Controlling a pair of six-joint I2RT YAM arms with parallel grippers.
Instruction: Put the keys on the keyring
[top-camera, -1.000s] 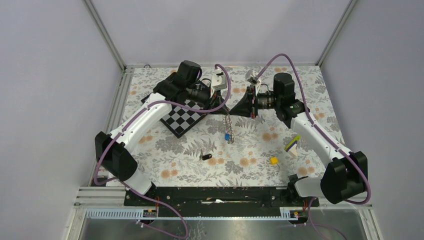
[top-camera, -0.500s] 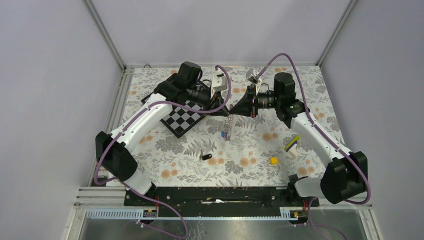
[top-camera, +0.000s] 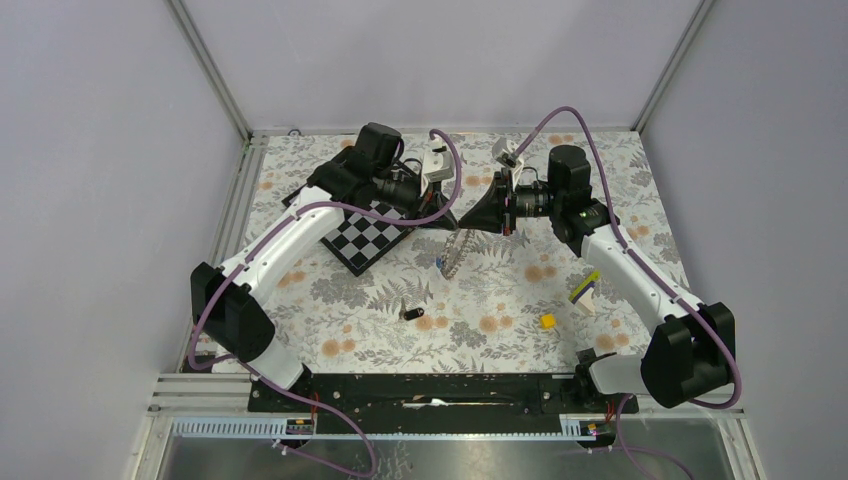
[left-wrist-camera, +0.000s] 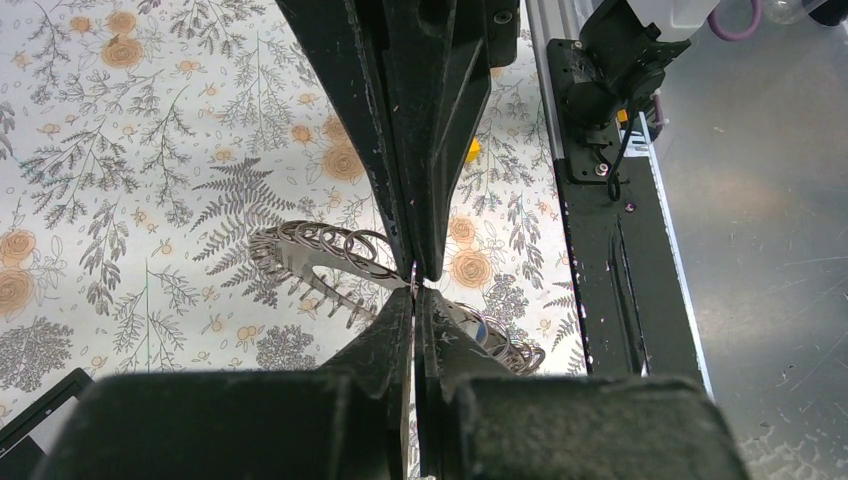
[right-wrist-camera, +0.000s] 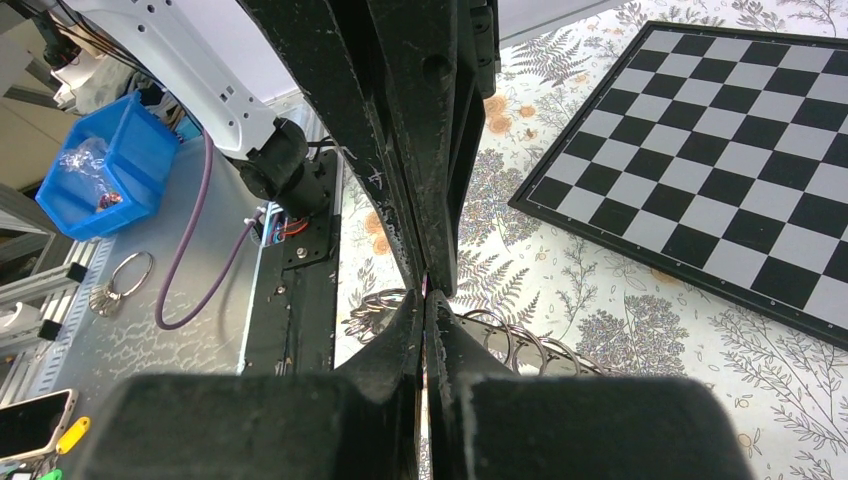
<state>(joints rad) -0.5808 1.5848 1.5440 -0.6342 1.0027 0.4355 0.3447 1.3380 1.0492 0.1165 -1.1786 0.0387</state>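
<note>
The keyring (top-camera: 455, 250), a loop of coiled silver wire, hangs above mid-table from the point where both grippers meet tip to tip. The blue key (top-camera: 441, 263) dangles on its lower left. My left gripper (top-camera: 457, 226) comes from the left and is shut, with the ring's wire (left-wrist-camera: 320, 245) at its tips (left-wrist-camera: 413, 292); the blue key (left-wrist-camera: 482, 330) peeks out behind one finger. My right gripper (top-camera: 468, 226) is shut on the keyring (right-wrist-camera: 520, 345) at its tips (right-wrist-camera: 425, 292). The black key (top-camera: 408, 314) lies loose on the floral cloth, nearer the bases.
A black-and-white chessboard (top-camera: 368, 235) lies under the left arm and shows again (right-wrist-camera: 720, 150) in the right wrist view. A yellow cube (top-camera: 547, 321) and a purple-and-lime stick (top-camera: 585, 287) sit at the right. A blue bin (right-wrist-camera: 105, 165) stands beyond the table's edge.
The left jaws opened slightly, then closed at the ring's top. The hanging keyring and blue key swung up and left. The right arm stayed put.
</note>
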